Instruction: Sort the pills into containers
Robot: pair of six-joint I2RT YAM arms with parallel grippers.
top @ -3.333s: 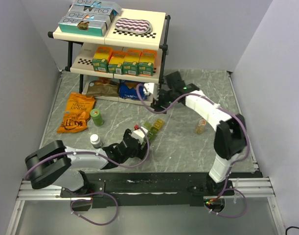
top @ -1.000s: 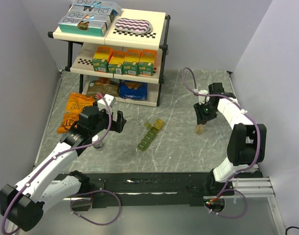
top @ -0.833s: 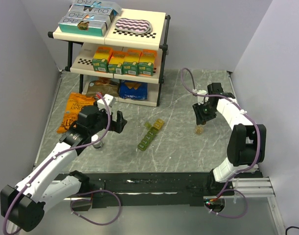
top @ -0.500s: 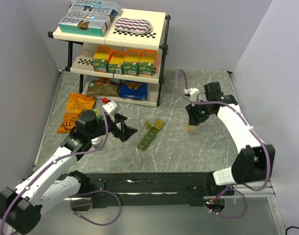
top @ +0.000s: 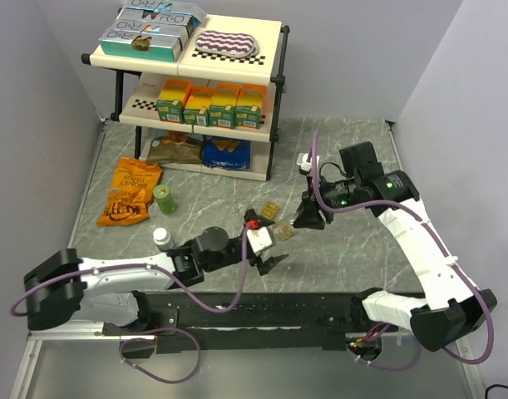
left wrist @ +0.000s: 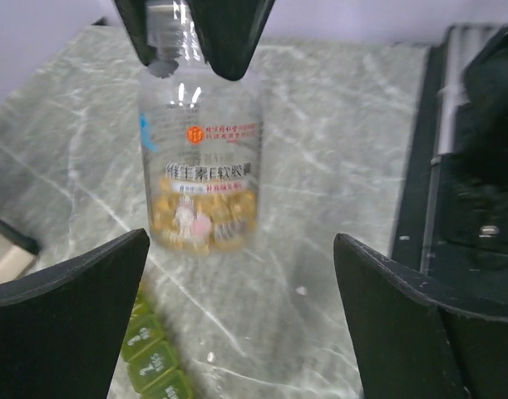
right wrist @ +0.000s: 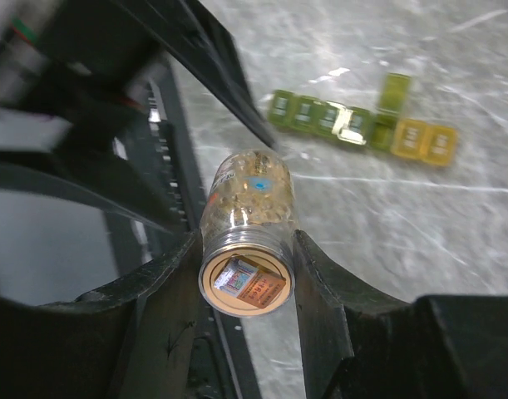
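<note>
The containers are a green-to-yellow strip (right wrist: pixel 362 125) lying on the table with one lid standing open (right wrist: pixel 393 96). Only its yellow end (top: pixel 268 210) shows in the top view, and a few green compartments (left wrist: pixel 154 357) show in the left wrist view. My right gripper (right wrist: pixel 247 241) is shut on a clear pill bottle (right wrist: pixel 249 195) with yellow pills in it. It holds the bottle (top: pixel 284 231) above the table beside the strip. My left gripper (left wrist: pixel 241 239) is open and empty, with the bottle (left wrist: pixel 199 158) just ahead of its jaws. In the top view my left gripper (top: pixel 268 248) and right gripper (top: pixel 305 218) are close together.
A white-capped bottle (top: pixel 161 238) and a green bottle (top: pixel 164 199) stand at the left, near an orange snack bag (top: pixel 131 191). A three-level shelf rack (top: pixel 274 50) with boxes stands at the back. The black base rail (left wrist: pixel 470 166) runs along the near edge.
My right gripper has carried the clear bottle from the right side to the middle, beside the strip. My left arm has swung in from the left and risen, its gripper open towards the bottle.
</note>
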